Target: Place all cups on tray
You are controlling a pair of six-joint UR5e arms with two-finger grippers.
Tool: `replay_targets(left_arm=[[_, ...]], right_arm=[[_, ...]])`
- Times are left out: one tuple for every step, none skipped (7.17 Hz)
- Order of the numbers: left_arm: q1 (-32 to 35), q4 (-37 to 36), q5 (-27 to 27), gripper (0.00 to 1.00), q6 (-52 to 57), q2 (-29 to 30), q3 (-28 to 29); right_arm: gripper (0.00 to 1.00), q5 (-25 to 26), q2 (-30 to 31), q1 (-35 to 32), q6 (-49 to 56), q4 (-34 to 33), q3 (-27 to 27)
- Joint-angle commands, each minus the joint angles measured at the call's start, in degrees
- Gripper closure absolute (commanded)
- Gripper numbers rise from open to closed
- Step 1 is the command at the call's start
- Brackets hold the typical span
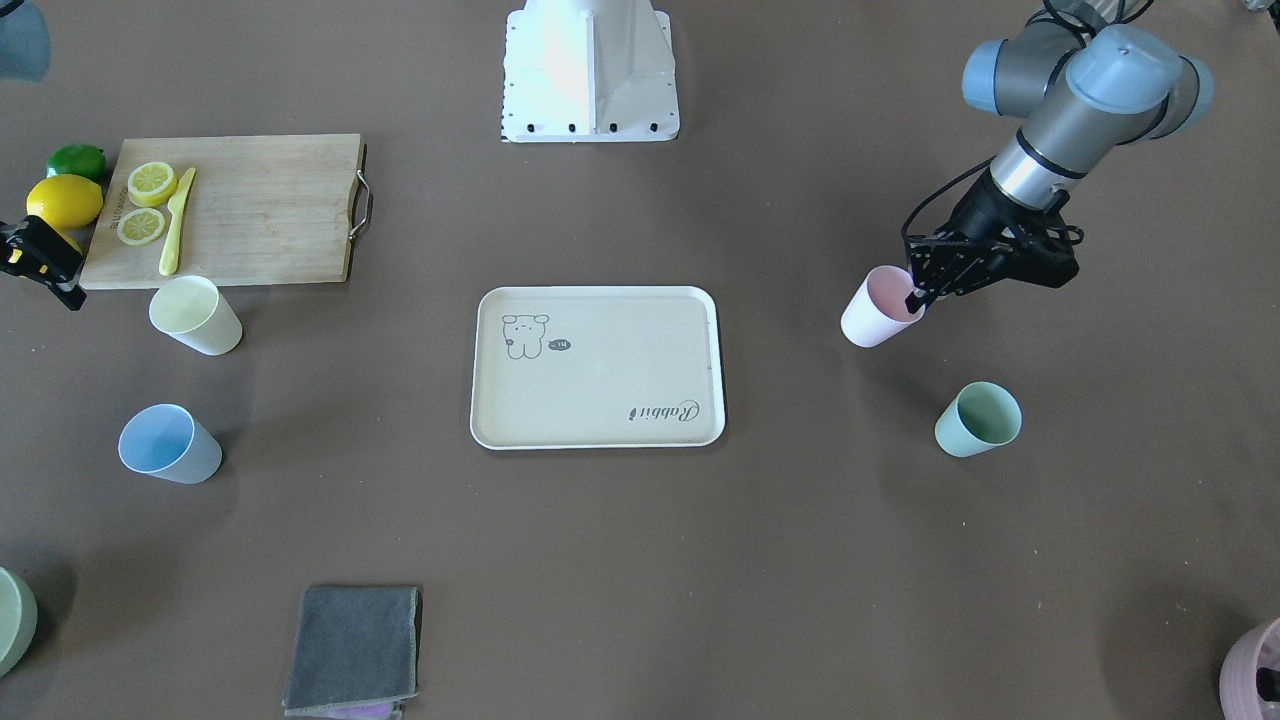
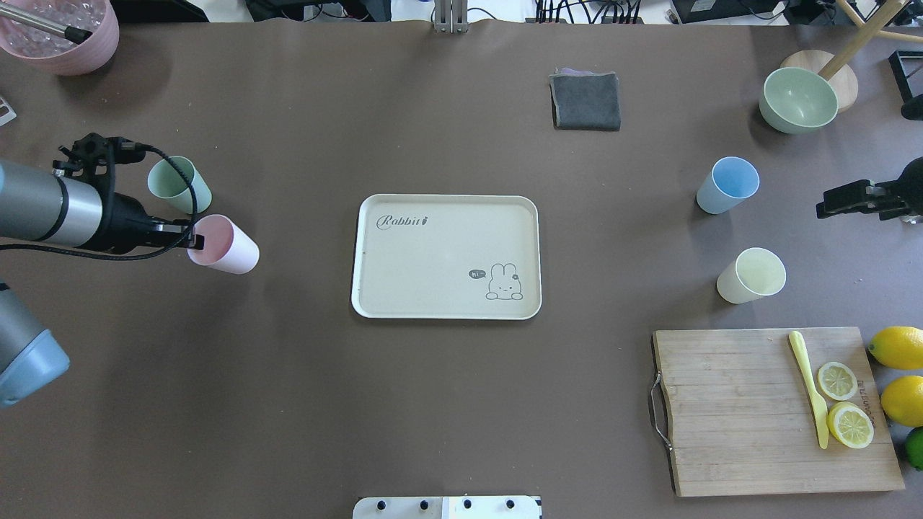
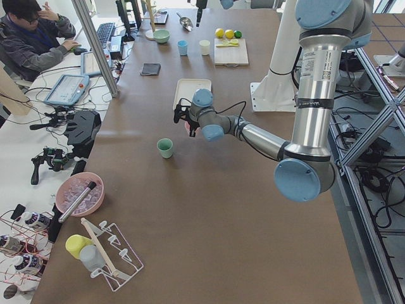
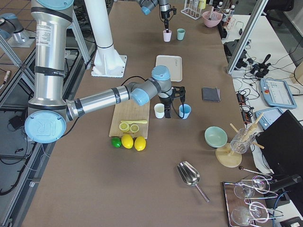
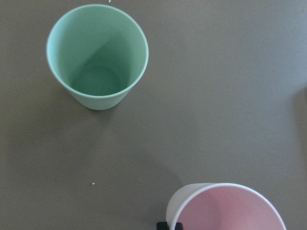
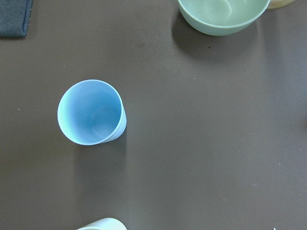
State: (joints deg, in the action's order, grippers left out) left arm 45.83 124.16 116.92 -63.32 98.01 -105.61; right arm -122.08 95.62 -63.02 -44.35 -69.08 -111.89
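Left gripper: closed on tapered matte pink cup rim.
Right gripper: open.
Tray: rimmed, apart, seen overhead at cup's 3 o'clock.

A cutting board carries two lemon halves and a yellow knife, with two lemons and a lime beside it. A grey cloth, green bowl and pink pot sit well apart

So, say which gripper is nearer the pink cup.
Left. The left gripper is right at the pink cup; the right gripper is far off, near the blue cup.
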Motion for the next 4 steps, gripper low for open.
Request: replay_targets(left_arm=[[-4.74, -12.84, -2.55, 1.0, -7.03, 11.89, -0.57], [-8.78, -18.2, -6.66, 1.0, -9.08, 16.81, -0.31], [-11.43, -23.39, -9.66, 1.0, -10.84, 19.91, -0.04], [-13.72, -24.22, -11.96, 1.0, -11.03, 20.2, 0.14]], right_arm=[[0.0, 0.0, 0.01, 0.0, -0.04, 0.0, 0.0], [0.0, 0.0, 0.01, 0.0, -0.04, 0.0, 0.0], [0.0, 0.0, 0.01, 0.0, -0.04, 0.0, 0.0], [0.0, 0.0, 0.01, 0.0, -0.04, 0.0, 0.0]])
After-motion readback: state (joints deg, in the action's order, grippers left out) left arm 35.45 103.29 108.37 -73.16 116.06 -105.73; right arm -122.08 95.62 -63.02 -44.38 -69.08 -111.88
